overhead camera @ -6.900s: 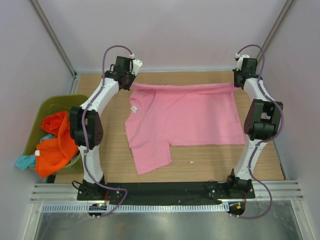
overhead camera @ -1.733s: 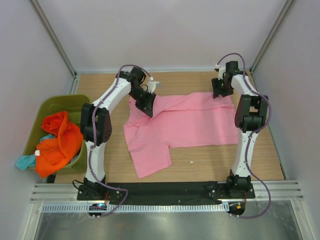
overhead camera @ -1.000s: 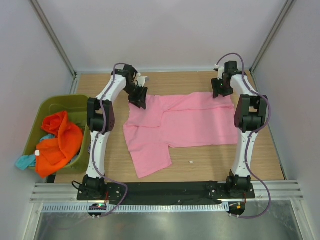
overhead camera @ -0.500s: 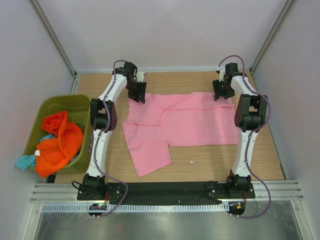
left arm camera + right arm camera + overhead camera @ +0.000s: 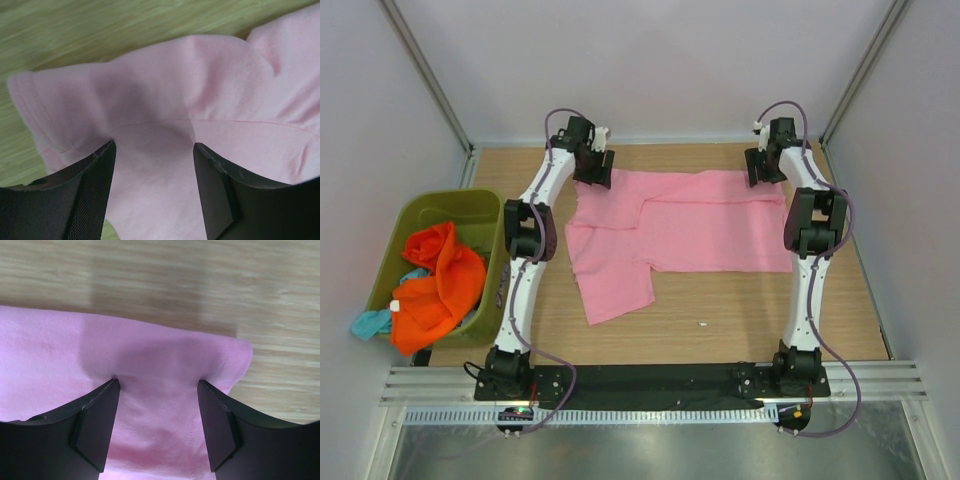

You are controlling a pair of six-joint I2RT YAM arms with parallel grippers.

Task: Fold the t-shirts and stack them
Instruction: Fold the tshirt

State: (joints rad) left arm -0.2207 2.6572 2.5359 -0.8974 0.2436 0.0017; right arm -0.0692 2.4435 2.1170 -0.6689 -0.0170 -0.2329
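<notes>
A pink t-shirt (image 5: 700, 225) lies spread on the wooden table, its far part folded over on top and one sleeve (image 5: 615, 290) pointing toward the near edge. My left gripper (image 5: 592, 172) stands at the shirt's far left corner. In the left wrist view it (image 5: 152, 150) is open, its black fingers (image 5: 85, 200) resting on the pink cloth (image 5: 165, 100) with slack fabric between them. My right gripper (image 5: 767, 170) is at the far right corner. In the right wrist view it (image 5: 159, 387) is open too, straddling the hemmed corner (image 5: 230, 360), fingers (image 5: 220, 425) pressed onto the cloth.
A green bin (image 5: 420, 205) stands at the left of the table, holding orange garments (image 5: 440, 280), with a teal cloth (image 5: 368, 322) hanging over its side. A small white speck (image 5: 702, 324) lies on the wood near the front. Metal frame posts rise at the back corners.
Both grippers moved toward the far edge, dragging the shirt's far edge and the whole shirt away from me. Their jaws have spread wider.
</notes>
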